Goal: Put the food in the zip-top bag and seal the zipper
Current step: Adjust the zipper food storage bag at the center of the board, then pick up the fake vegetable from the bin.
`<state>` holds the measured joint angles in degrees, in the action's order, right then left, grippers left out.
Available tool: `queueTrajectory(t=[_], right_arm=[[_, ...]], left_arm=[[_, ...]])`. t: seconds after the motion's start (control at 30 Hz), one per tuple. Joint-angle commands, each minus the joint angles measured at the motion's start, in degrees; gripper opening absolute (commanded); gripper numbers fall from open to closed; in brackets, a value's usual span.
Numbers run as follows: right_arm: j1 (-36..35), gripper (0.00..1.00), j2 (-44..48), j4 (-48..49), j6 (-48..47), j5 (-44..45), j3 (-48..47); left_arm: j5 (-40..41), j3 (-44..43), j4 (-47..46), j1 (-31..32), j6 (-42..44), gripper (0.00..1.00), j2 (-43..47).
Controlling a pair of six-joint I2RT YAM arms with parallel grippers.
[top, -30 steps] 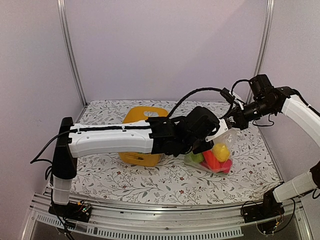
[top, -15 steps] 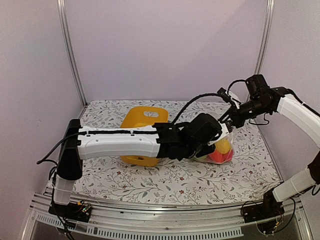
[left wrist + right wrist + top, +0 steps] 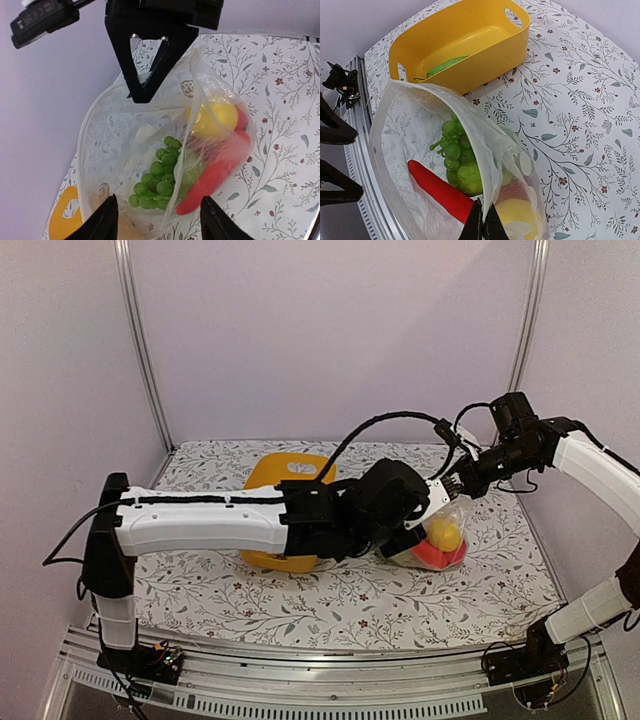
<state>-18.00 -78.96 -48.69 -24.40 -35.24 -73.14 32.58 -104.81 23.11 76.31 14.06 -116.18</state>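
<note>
Right hand (image 3: 482,220) clamped on bag (image 3: 420,125) rim | left hand (image 3: 159,210) apart | food (image 3: 157,180) inside | I hold rim while left hand goes back to basket for green pod.

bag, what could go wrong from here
1. The right hand pinches only one spot on the rim of the bag, whose mouth gapes. A slip could spill the grapes and chili.
2. A green pod lies in the basket; sealing now would likely leave it out.
3. The open left hand may push the bag on its way back to the basket.
</note>
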Motion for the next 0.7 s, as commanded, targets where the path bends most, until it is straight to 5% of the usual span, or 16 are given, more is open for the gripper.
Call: queueTrajectory(t=[0.0,0.3,0.67], right_arm=[[-0.3,0.00,1.7,0.9,0.5,-0.2,1.2],[-0.3,0.00,2.7,1.5,0.5,-0.4,2.7],[-0.3,0.00,4.2,1.5,0.3,-0.5,3.6]], left_arm=[[0.9,5.6,-0.4,1.5,-4.1,0.60,10.0],[7.3,15.3,6.9,-3.6,-16.6,0.70,20.5],[-5.9,22.0,14.1,-19.8,-35.1,0.69,23.6]])
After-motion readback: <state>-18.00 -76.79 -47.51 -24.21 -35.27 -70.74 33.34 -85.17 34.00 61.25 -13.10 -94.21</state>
